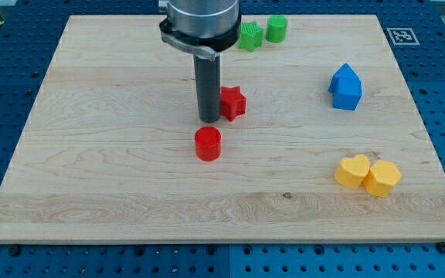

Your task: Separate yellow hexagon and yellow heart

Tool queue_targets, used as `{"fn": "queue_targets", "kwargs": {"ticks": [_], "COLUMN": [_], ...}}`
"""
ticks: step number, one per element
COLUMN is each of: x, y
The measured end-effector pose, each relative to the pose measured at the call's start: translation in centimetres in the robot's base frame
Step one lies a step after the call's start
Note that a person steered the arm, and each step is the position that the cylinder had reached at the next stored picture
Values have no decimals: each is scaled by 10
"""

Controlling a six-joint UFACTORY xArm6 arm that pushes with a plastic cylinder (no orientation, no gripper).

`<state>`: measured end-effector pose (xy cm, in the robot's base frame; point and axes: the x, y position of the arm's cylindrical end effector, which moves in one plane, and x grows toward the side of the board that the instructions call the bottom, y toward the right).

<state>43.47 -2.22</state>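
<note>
Nearest the view's bottom, in the lower right of the frame, the yellow plastic heart (353,171) and the yellow plastic hexagon (382,178) are seen touching side by side on the pale wooden table (114,201), the heart to the view's left of the hexagon. Further up, near the middle of the frame, a red plastic cylinder (208,144) is found. Just above it my tip (208,120) is set down on the table; it is a plain dark rod, so no claw is fitted and no open or closed state can be told. A red plastic star (232,102) is pressed against or just beside the rod on the view's right. The tip is placed well apart from both yellow blocks, up and to their left. A blue house-shaped block (345,86) is seen at the right. At the view's top, a green star-like block (249,35) and a green cylinder (276,28) are seen close together.
</note>
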Motion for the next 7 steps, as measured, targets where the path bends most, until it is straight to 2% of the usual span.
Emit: {"fn": "queue_targets", "kwargs": {"ticks": [3, 4, 5, 6, 7], "x": [-14, 6, 10, 21, 62], "y": [56, 59, 97, 160, 227]}}
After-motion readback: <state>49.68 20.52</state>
